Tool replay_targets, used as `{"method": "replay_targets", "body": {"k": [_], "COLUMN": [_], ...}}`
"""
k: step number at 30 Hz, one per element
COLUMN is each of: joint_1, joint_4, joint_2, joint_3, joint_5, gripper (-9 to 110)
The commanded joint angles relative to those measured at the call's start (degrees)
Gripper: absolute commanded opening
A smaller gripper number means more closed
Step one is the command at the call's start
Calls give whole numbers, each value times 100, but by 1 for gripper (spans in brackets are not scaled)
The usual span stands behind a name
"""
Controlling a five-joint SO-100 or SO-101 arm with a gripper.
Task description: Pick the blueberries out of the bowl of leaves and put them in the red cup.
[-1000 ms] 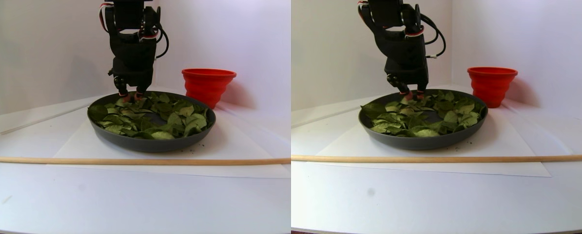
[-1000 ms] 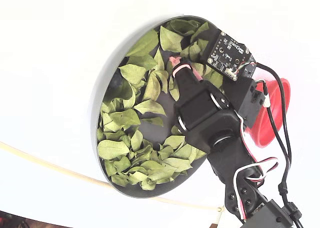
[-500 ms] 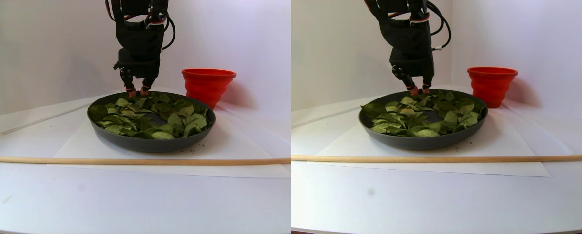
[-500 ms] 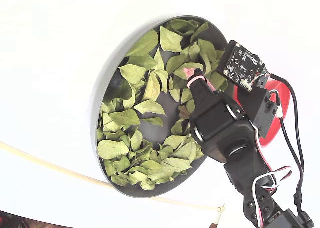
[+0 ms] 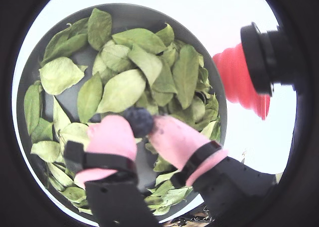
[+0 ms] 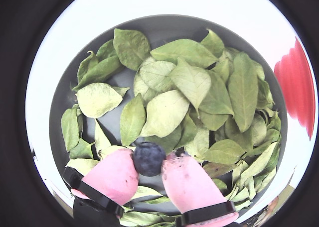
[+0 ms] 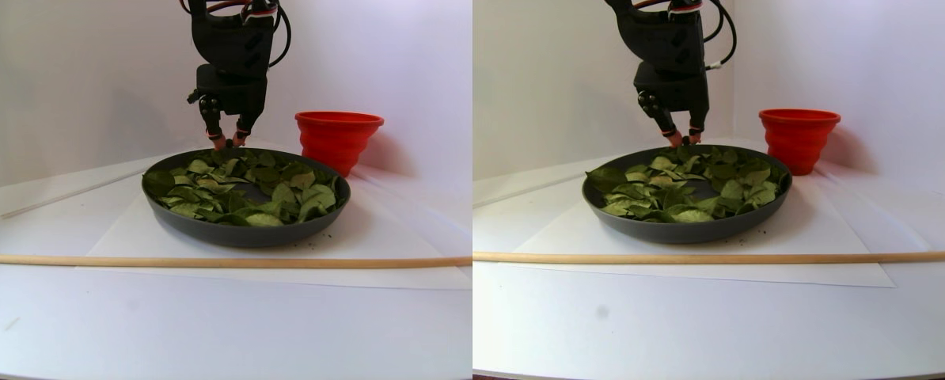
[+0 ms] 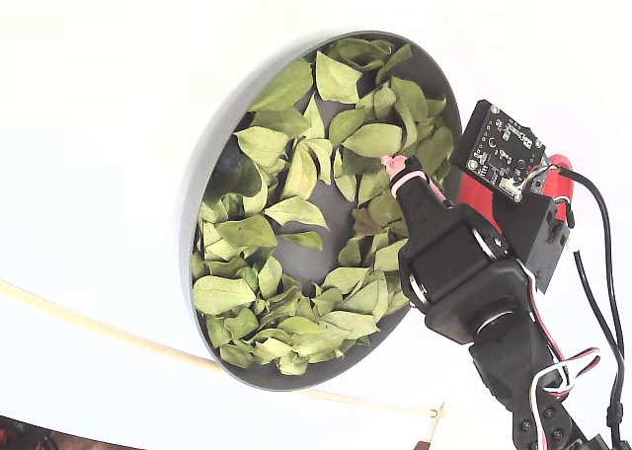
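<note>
Blueberry [image 6: 148,159], dark and round, sits pinched between the two pink fingertips [image 6: 112,174] in both wrist views, low in the frame; the jaws [image 5: 140,132] are closed on it with only the berry's width between them. Beneath lie the leaves [image 6: 187,82], spread through the dark grey bowl [image 6: 164,25], with bare dish showing left of centre. In the stereo pair view the jaws hang just above the bowl's far rim. Red cup [image 7: 338,136] stands on the desk [image 7: 203,324] beside the bowl, at right. A wooden rod [image 7: 124,260] crosses the desk in front.
</note>
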Motion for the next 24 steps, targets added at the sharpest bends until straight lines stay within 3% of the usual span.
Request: {"method": "replay_targets", "body": {"k": [1, 24], "joint_1": [105, 519], "joint_4": [53, 633], "joint_2": [721, 1433], "joint_3": [9, 167], "joint_5": [18, 26], "gripper": [8, 8]}}
